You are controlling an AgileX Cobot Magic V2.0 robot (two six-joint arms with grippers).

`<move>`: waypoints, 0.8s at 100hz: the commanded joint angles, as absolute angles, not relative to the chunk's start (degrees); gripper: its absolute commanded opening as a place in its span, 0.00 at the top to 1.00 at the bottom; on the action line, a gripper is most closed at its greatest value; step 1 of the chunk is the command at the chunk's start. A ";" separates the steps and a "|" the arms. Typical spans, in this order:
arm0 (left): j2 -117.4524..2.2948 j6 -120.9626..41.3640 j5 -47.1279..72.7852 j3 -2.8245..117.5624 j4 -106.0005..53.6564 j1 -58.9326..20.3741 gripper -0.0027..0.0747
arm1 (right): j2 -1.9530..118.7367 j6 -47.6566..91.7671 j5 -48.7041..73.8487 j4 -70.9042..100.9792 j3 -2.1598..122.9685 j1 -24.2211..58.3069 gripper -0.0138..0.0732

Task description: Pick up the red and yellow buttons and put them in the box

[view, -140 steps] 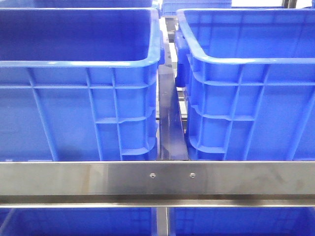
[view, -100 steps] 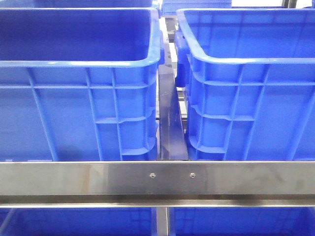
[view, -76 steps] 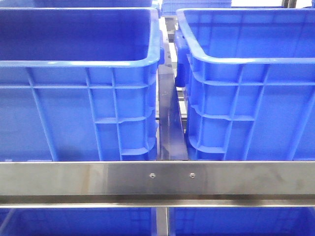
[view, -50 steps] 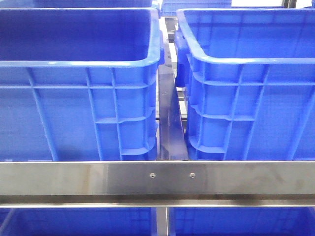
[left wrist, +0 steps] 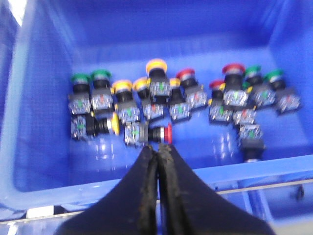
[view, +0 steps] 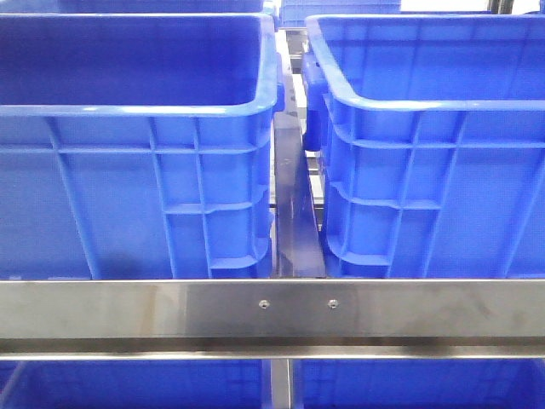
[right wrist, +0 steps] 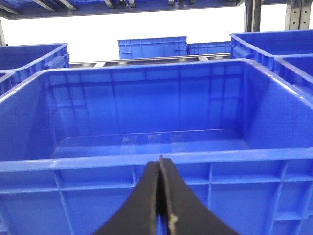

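Observation:
In the left wrist view, a blue bin [left wrist: 34, 161] holds several push buttons with red, yellow and green caps. A red button [left wrist: 167, 133] lies on its side just beyond my left gripper [left wrist: 157, 148], and a yellow button [left wrist: 115, 123] lies on its side further over. The left gripper is shut with nothing in it and hovers above the bin's near wall. The box [right wrist: 146, 161] fills the right wrist view and looks empty. My right gripper [right wrist: 160, 160] is shut and empty, level with the box's near rim. In the front view the box [view: 409, 104] stands on the right; neither gripper shows there.
A second blue crate [view: 128, 109] with a darker inside stands left of the box, with a narrow gap between them. A steel rail [view: 272, 311] crosses in front. More blue crates [right wrist: 151, 47] stand behind the box.

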State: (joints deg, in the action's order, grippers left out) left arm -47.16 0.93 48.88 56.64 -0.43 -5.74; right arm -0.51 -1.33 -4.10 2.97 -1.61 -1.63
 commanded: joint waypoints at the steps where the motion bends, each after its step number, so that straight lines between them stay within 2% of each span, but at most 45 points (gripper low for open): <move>1: -50.50 0.63 46.81 59.91 -0.60 -5.56 0.99 | -1.76 -1.17 -8.78 2.42 -0.47 -1.54 0.92; 37: -56.12 0.63 46.81 60.10 -0.60 -5.56 0.99 | -1.76 -1.17 -8.78 2.42 -0.47 -1.54 0.92; 47: -56.63 0.63 46.19 60.10 -0.60 -5.56 0.96 | -1.76 -1.17 -8.78 2.42 -0.47 -1.54 0.92; 61: -57.26 0.63 45.90 60.10 -0.60 -5.56 0.77 | -1.76 -1.17 -8.78 2.42 -0.47 -1.54 0.92; 73: -57.55 0.63 45.76 60.10 -0.60 -5.56 0.51 | -1.76 -1.17 -8.78 2.42 -0.47 -1.54 0.92; 80: -57.68 0.84 44.99 60.10 -1.04 -5.56 0.39 | -1.76 -1.17 -8.78 2.42 -0.47 -1.54 0.92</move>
State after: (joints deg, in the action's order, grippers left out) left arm -58.13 0.71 49.25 58.07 -0.43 -5.74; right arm -0.51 -1.33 -4.10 2.97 -1.61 -1.63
